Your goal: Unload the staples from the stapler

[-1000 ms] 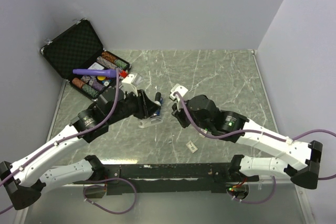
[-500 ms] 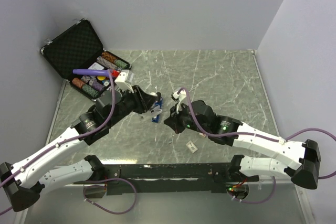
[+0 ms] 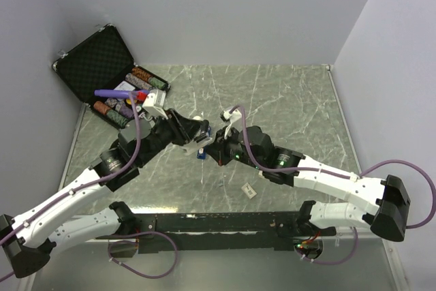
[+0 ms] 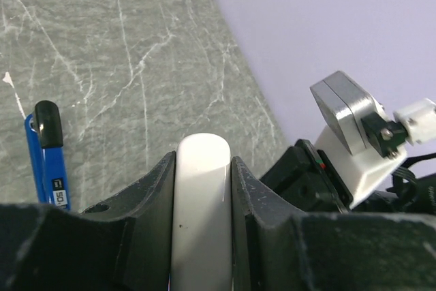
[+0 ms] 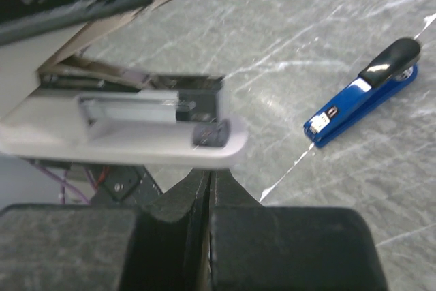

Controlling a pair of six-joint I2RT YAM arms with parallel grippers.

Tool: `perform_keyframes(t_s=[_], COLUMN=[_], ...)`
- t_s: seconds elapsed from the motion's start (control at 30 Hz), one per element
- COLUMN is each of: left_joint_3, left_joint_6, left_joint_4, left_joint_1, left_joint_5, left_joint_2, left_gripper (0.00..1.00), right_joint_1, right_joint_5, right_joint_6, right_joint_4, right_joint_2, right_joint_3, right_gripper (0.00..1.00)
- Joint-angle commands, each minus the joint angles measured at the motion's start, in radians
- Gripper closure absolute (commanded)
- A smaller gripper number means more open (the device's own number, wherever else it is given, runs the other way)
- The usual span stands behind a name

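The small blue stapler [image 3: 201,154] with a black top lies flat on the marble table, held by neither gripper. It shows in the left wrist view [image 4: 49,161] and in the right wrist view [image 5: 364,93]. My left gripper [image 3: 196,132] is shut on a white oblong bar [image 4: 201,195] and holds it above the table. My right gripper [image 3: 216,152] is shut and empty. Its tips [image 5: 208,178] sit just under the bar's open end [image 5: 136,134]. The blue stapler lies below and between the two grippers.
An open black case [image 3: 95,59] stands at the back left, with poker chips and a purple tube [image 3: 122,93] lying across them. A small white scrap [image 3: 248,191] lies near the front edge. Walls close off the left, back and right sides.
My left gripper has kept hold of the white bar above the table and raised it slightly. My right gripper has moved left to meet it. The blue stapler stays on the table.
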Motion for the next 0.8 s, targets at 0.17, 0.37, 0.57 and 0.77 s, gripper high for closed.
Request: perform_keyframes(t_s=[0.17, 0.37, 0.57, 0.77], left_joint_3=[-0.024, -0.041, -0.052, -0.066], left_joint_6=[-0.091, -0.116, -0.124, -0.133], left_joint_4=[0.090, 0.101, 0.101, 0.153], left_joint_1=[-0.003, -0.002, -0.003, -0.002], left_joint_5=[0.052, 0.077, 0.081, 0.117], left_joint_2=[-0.031, -0.025, -0.015, 0.010], left_gripper=[0.99, 0.99, 0.99, 0.99], right_joint_1=[-0.071, -0.082, -0.082, -0.080], right_joint_5=[-0.005, -0.031, -0.118, -0.198], right_joint_6=[0.007, -0.022, -0.048, -0.097], right_joint_4=[0.122, 0.149, 0.134, 0.123], right_joint_2=[0.021, 0.033, 0.052, 0.064], right_joint_3=[0.041, 0.082, 0.124, 0.155], right_gripper=[1.00, 1.00, 1.00, 1.00])
